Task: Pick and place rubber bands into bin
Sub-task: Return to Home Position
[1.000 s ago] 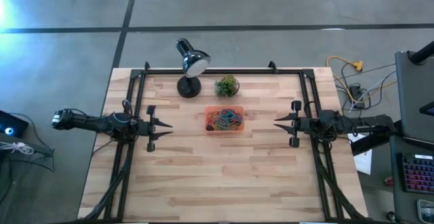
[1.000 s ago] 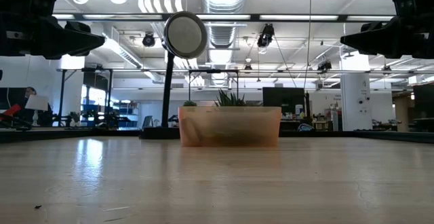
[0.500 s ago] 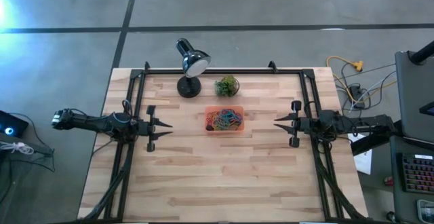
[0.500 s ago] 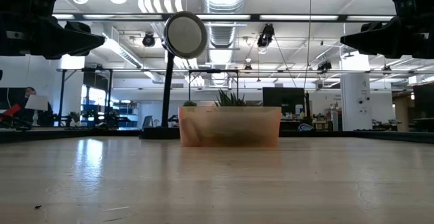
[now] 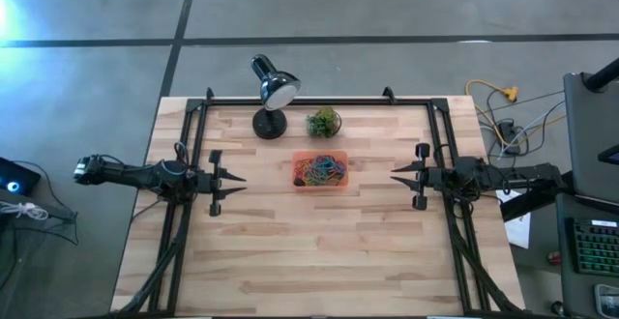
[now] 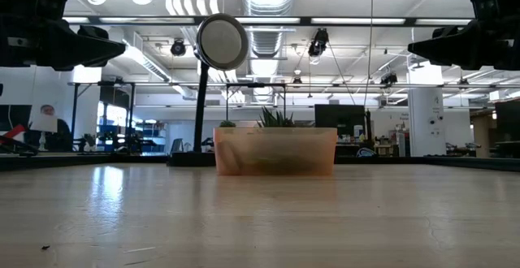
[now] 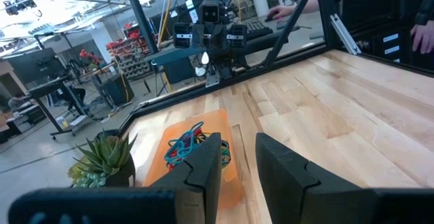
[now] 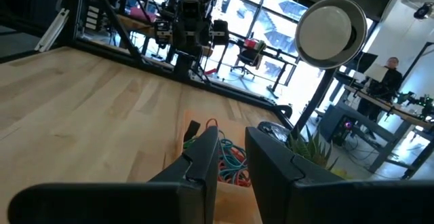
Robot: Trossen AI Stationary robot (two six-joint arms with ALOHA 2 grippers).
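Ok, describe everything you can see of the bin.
The bin is a shallow, rectangular tray of translucent orange plastic, flat on the wooden table near its middle, in front of the plant. A tangle of mixed-colour bands lies inside. The left end effector and right end effector hang clear of it, one each side.

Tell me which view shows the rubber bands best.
The high view: it looks straight down into the bin, baring all the rubber bands. The low view shows only the bin's cloudy wall; each wrist view catches part of them.
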